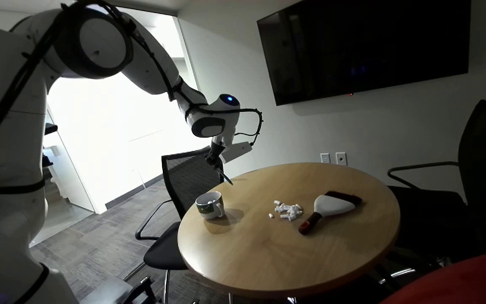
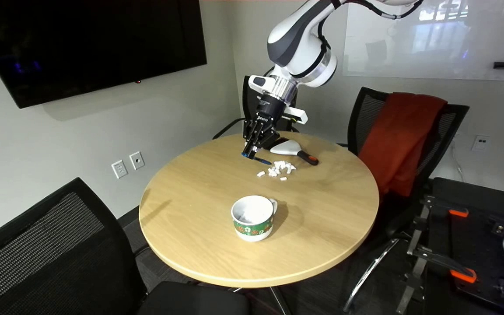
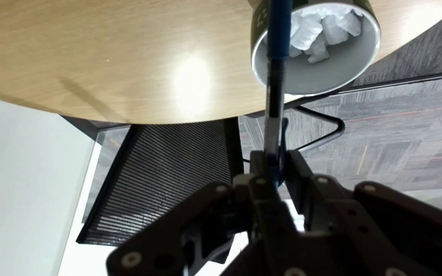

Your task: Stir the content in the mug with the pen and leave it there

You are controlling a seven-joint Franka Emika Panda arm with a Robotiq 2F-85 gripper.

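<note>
Altogether, one tool (image 3: 273, 163) pinches one pen (image 3: 276, 76), while one table (image 1: 260, 253) bears one mug (image 2: 253, 221) and one brush (image 1: 332, 205).

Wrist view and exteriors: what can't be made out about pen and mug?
Pen, wrist view: far tip cut off by the top edge; gripped part partly hidden by the claw.
Mug, wrist view: lower part cut off by that edge.
White pieces inside: uncountable; overlapping in the wrist view, too small in both exterior views.

White arm (image 1: 103, 44) bent, wrist (image 1: 226, 113) angled downward, jaws nearly together
</note>
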